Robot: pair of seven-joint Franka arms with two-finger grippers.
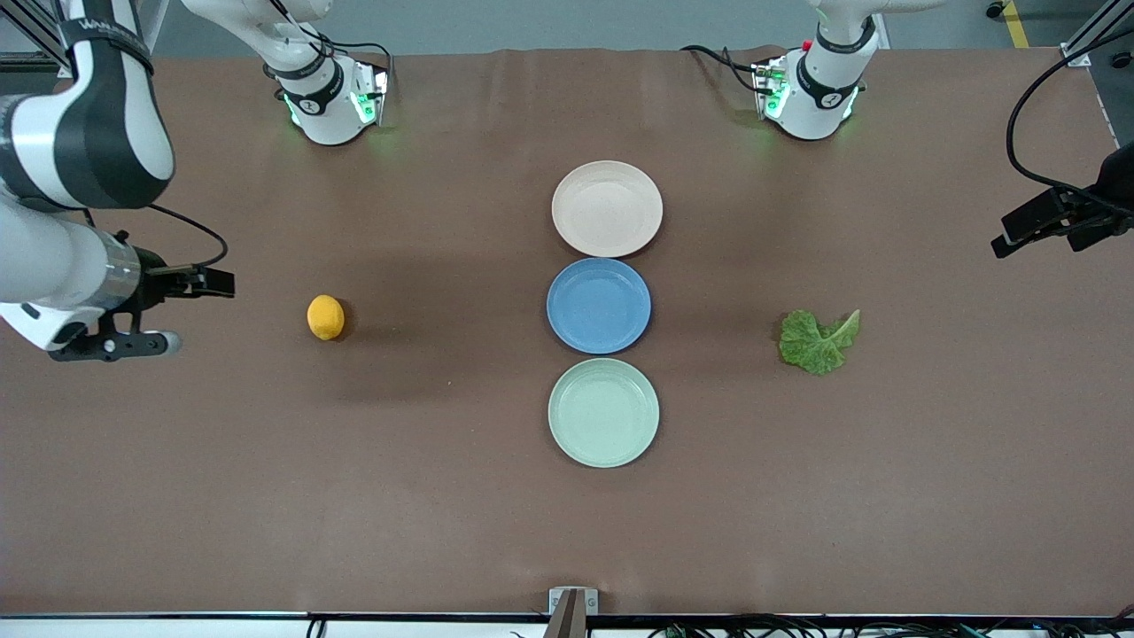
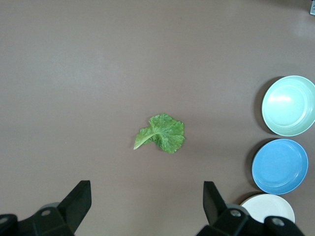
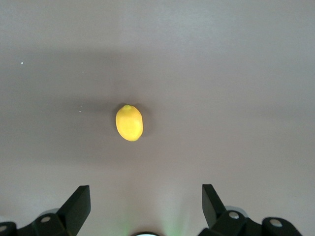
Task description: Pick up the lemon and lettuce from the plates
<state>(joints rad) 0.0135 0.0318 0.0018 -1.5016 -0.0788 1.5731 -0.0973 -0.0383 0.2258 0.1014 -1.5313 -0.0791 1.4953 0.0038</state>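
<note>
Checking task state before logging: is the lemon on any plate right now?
No. The lemon lies on the bare table toward the right arm's end, well apart from the beige-pink plate and the mint green plate.

1. The lemon (image 1: 325, 316) (image 3: 129, 123) – small, oval, smooth, orange-yellow – lies on the bare brown tabletop (image 1: 443, 496), well apart from the plates, toward the right arm's end.
2. The lettuce (image 1: 817, 339) (image 2: 161, 133) is one crinkled green leaf with a paler stem rib, lying flat on the tabletop toward the left arm's end, also well clear of the plates.
3. The beige-pink plate (image 1: 607, 208) (image 2: 268, 207) sits empty, farthest from the front camera.
4. The mint green plate (image 1: 603, 412) (image 2: 289, 105) – matte, round, same size – sits empty, nearest the front camera.
</note>
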